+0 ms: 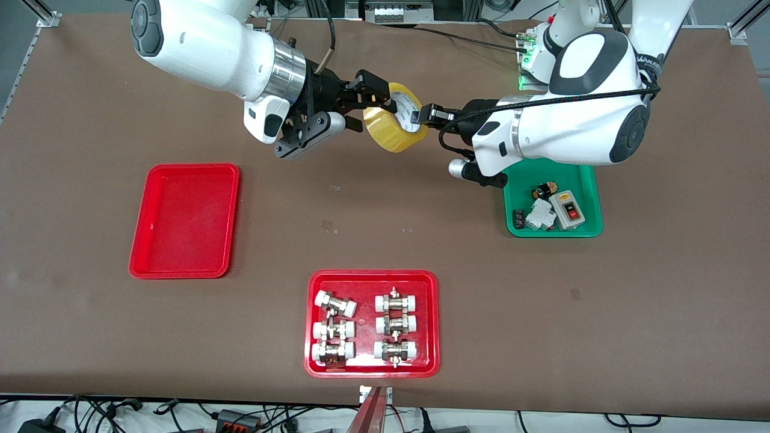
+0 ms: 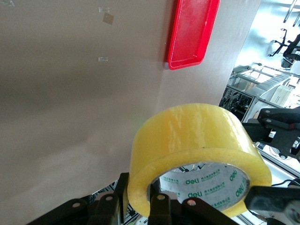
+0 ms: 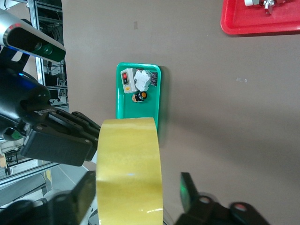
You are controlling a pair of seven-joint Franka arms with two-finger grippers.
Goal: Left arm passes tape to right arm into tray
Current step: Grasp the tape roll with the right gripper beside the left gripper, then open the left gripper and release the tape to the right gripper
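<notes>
Hanging in mid-air between the two arms, the tape [image 1: 397,125] was seen over bare table [image 1: 385,198], up toward the robots' bases. It was pinched through its wall by the left gripper [image 1: 421,115], one finger inside the white core, fingers clamped together on the roll. The right gripper [image 1: 376,96] was set around the roll's other edge, its fingers [image 3: 187,190] standing apart on either side of the yellow band with a gap visible; no firm hold could be claimed there yet.

The roll was judged light and stiff, its core rigid enough to be squeezed hard, though the glossy outer film looked slippery. A grip across the wall, one finger in the core and one outside, was reckoned the safest; a hold across the flat faces would likely slide.

The tray [image 1: 184,221] lay bare toward the right arm's end of the table, nearer the front camera than the tape and well apart from it. The handover was judged to be at its midpoint.
</notes>
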